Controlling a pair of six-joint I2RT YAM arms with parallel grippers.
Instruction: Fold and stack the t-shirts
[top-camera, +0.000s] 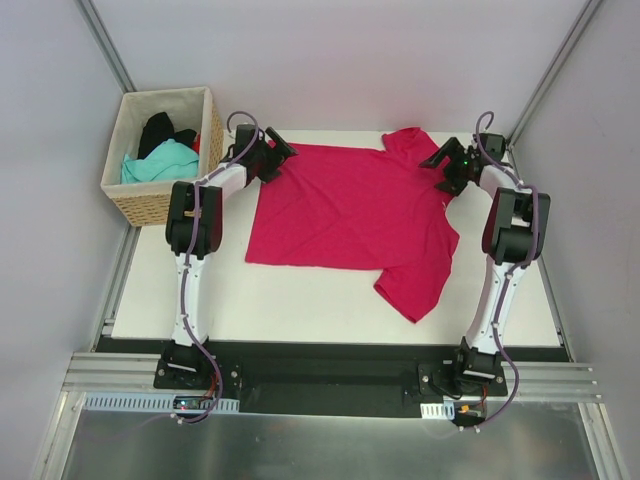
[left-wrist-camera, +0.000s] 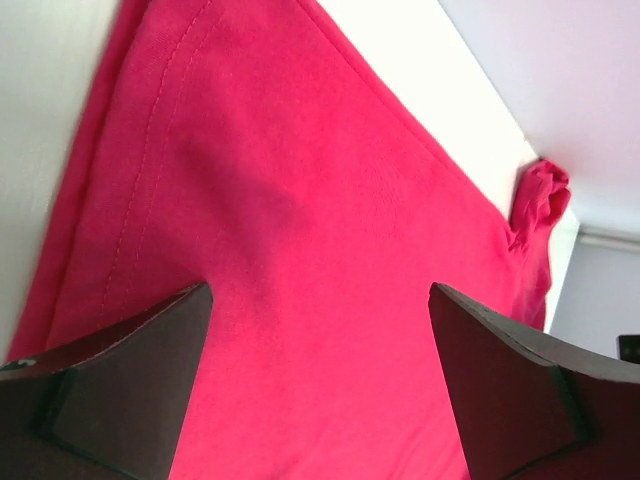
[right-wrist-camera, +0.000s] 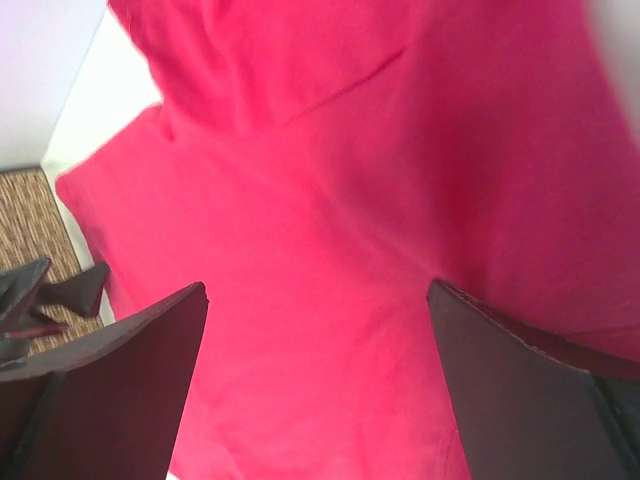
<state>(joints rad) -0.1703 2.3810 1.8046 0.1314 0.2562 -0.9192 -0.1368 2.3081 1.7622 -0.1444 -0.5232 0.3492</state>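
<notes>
Left end effector (top-camera: 272, 157): splayed wide, gripping nothing, crimson-pink t-shirt (top-camera: 350, 205) flat on the bench (top-camera: 300, 300) right beneath it. Right end effector (top-camera: 447, 165): likewise wide open and empty over the same cloth, bunched sleeve just beside it. Wicker basket (top-camera: 150, 205) close on the outer side of the left one, with teal t-shirt (top-camera: 160, 165) and black t-shirt (top-camera: 157, 130) inside

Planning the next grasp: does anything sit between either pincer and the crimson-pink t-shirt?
Nothing visible. The left pincer and right pincer are both open directly over the spread crimson-pink t-shirt, only bare cloth below them. The woven wicker basket stands off to the left, clear of both.
</notes>
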